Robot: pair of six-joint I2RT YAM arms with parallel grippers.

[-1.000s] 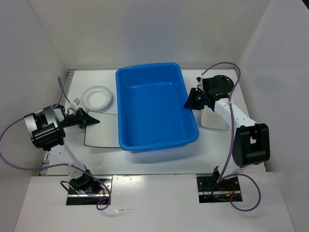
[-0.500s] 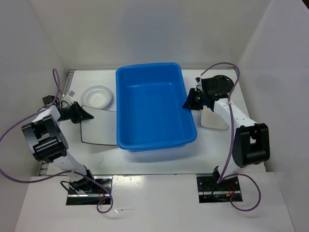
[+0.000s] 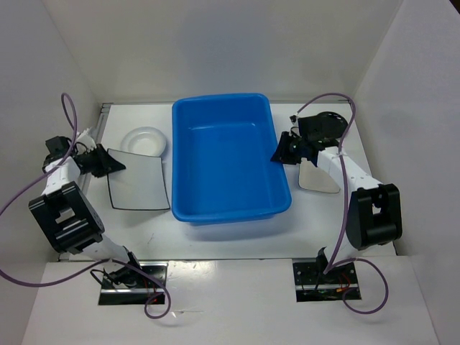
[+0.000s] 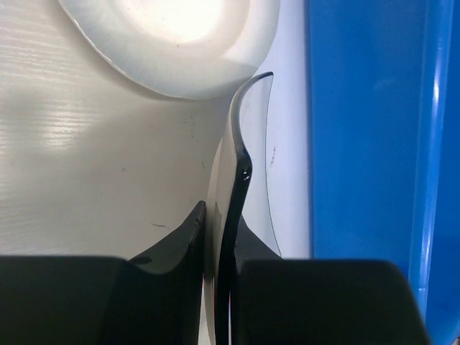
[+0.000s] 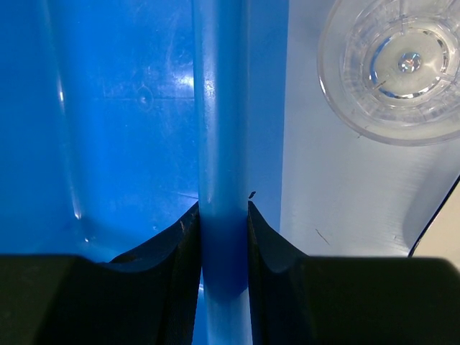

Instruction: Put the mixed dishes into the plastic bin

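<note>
The left claw (image 3: 106, 162) is clamped on the left edge of a square white plate (image 3: 139, 183). In the left wrist view its two black fingers (image 4: 185, 241) are pressed almost together on the thin sheet, which shows edge-on with a dark rim and a slight curve. This plate sits left of the plastic bin (image 3: 226, 162), and its far edge reaches the rim of the round white bowl (image 3: 146, 141). I cannot tell whether its free side rests on the counter (image 3: 215, 241) or hangs above it. The bowl is smooth, glossy and shallow, and it stands on the counter just left of the bin's far left corner.

The right claw (image 3: 281, 153) is closed on the bin's right wall. In the right wrist view one finger (image 5: 178, 248) is inside the tub and the other outside, both tight against the rolled rim. The bin is bright blue plastic, deep and rectangular with rounded corners. Its inner surface is shiny, and no dish lies in it.

Just outside that rim a small clear plastic cup (image 5: 399, 65) stands upright on the counter, with ridged rings showing at its base. The second square plate (image 3: 320, 176) lies flat under the right arm, beside the bin.
</note>
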